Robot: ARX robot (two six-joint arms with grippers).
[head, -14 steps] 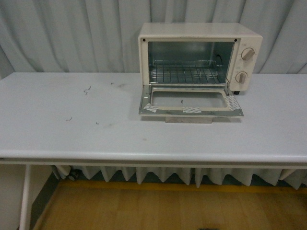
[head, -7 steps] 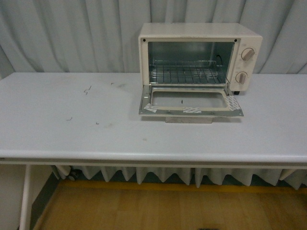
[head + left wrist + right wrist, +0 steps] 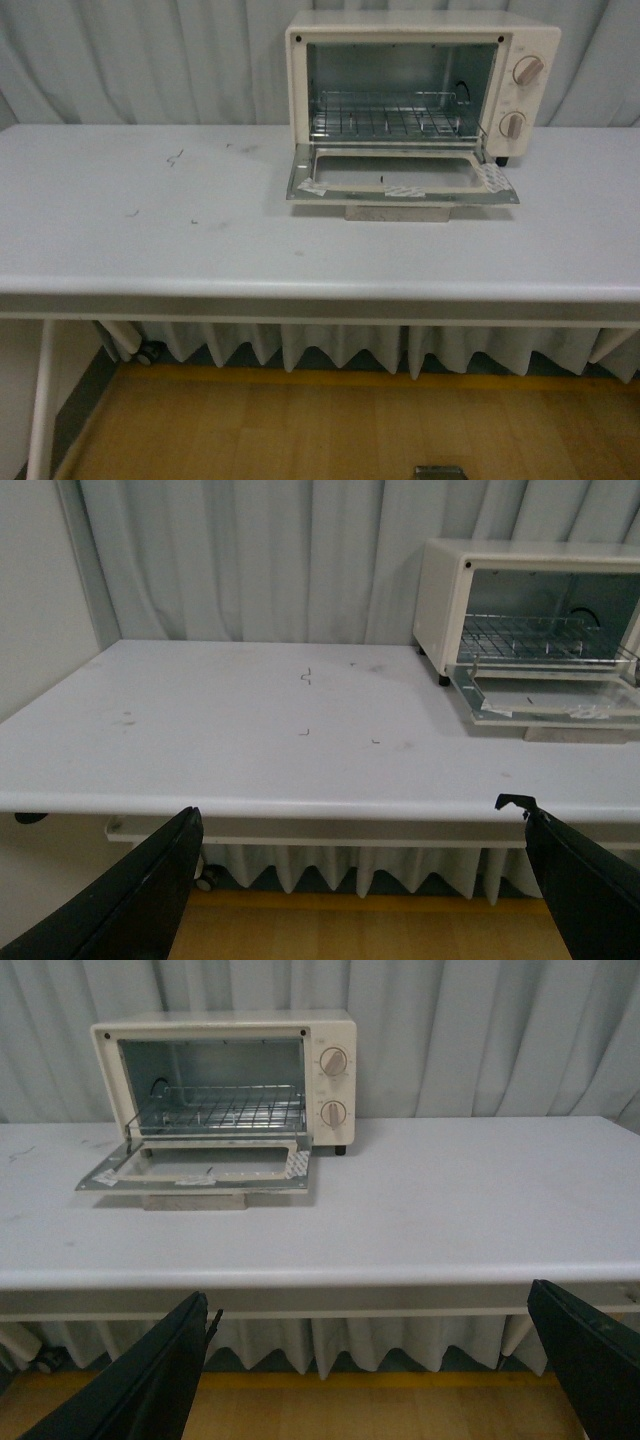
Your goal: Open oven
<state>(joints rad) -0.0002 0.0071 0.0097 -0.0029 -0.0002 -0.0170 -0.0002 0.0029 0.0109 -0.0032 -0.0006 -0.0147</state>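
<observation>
Grey curtains (image 3: 140, 60) hang behind one long white table (image 3: 200, 240). One oven (image 3: 420, 60) stands at the back of this table, its door (image 3: 400, 180) dropped flat toward the front edge, with one wire rack (image 3: 385, 118) inside and two knobs (image 3: 527, 70) on its side panel. Both arms stay off the table, before its front edge, well apart from the oven. The left gripper (image 3: 360, 890) and right gripper (image 3: 370, 1370) each have fingers spread wide, holding and touching nothing.

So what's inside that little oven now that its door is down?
Inside the oven only a bare wire rack shows, with nothing on it. The floor below the rack is mostly hidden.
</observation>
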